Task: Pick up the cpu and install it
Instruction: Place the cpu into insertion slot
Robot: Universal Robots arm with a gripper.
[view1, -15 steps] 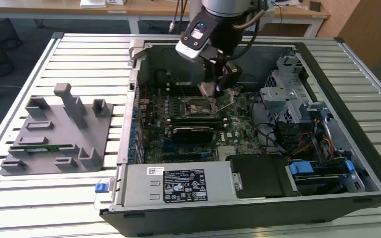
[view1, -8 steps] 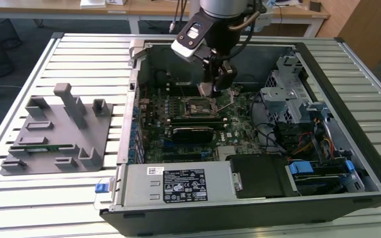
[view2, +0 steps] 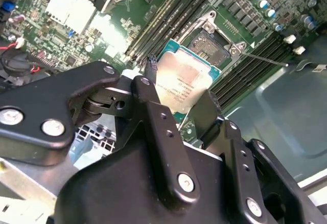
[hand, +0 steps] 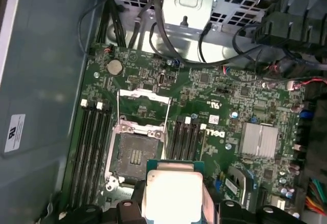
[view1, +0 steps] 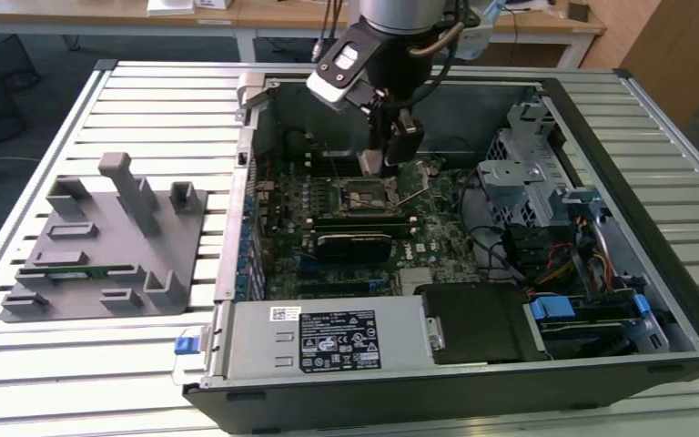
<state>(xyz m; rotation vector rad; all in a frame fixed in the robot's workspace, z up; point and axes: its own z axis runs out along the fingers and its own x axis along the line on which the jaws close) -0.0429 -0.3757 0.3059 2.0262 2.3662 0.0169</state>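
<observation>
silver square cpu (view2: 185, 78), black pincer (view2: 179, 93) clamped

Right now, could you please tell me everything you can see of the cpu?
The cpu is a small flat square chip with a shiny silver-grey metal top and a thin green edge. The hand grips it by two opposite sides, metal top toward the wrist cameras. It is held beside the open, empty socket, not yet seated; only the hand seems to touch it.
</observation>
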